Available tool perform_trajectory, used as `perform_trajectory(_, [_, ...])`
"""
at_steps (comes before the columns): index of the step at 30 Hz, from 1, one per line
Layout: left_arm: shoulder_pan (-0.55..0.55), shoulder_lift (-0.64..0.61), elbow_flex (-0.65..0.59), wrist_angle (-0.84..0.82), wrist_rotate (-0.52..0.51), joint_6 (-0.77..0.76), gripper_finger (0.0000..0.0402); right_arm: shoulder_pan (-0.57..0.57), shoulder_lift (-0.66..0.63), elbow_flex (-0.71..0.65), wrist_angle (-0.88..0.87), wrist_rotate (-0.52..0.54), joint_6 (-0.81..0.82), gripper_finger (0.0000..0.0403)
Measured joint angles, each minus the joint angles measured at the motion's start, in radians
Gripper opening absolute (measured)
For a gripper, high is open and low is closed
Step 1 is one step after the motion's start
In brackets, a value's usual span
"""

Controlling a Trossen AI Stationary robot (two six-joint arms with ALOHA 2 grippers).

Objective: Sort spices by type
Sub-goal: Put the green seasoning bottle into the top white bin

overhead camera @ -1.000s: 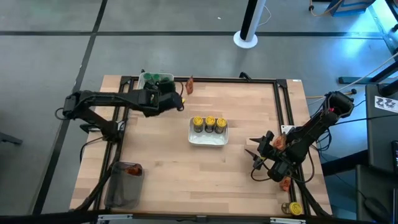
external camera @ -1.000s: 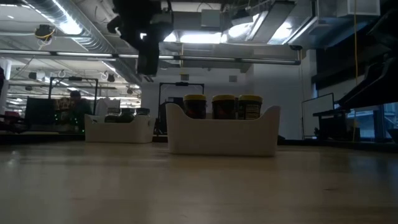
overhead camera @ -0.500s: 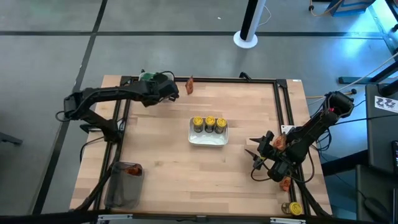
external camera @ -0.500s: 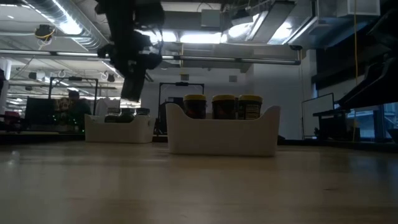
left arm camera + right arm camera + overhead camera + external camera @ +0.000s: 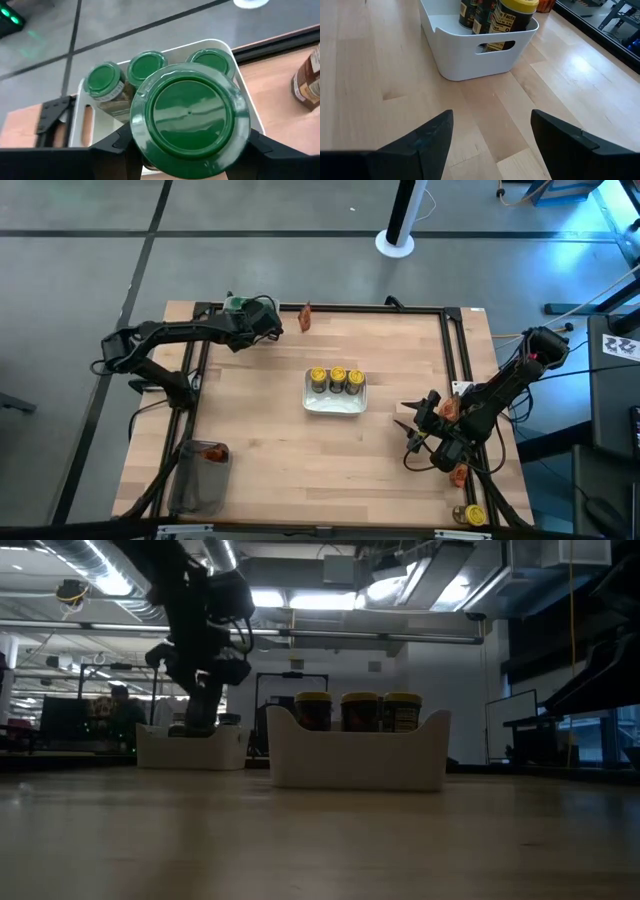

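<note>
Left end effector (image 5: 187, 150) clamped on a green-lidded jar (image 5: 189, 116), upright, hanging directly over the white tray (image 5: 80, 117) at the desk's far left corner — three like jars (image 5: 145, 67) sit inside. Free slot lies straight below; move is down. Right end effector (image 5: 490, 135) wide, empty, waiting near the right edge — facing the yellow-lidded jars (image 5: 512, 17).

yellow-lidded jar (image 5: 512, 22), label partly reads "Facts"
</note>
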Motion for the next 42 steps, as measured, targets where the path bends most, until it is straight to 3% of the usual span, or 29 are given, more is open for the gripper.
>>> perform_trajectory(12, [0.055, 0.000, -0.153, 0.231, 0.036, -0.003, 0.0194, 0.000, 0.000, 0.000, 0.000, 0.000, 0.000, 0.0269])
perform_trajectory(33, [0.061, 0.000, -0.261, 0.363, 0.036, -0.022, 0.0197, 0.000, 0.000, 0.000, 0.000, 0.000, 0.000, 0.0269])
perform_trajectory(42, [0.061, 0.000, -0.261, 0.373, 0.028, -0.013, 0.0246, 0.000, 0.000, 0.000, 0.000, 0.000, 0.000, 0.0269])
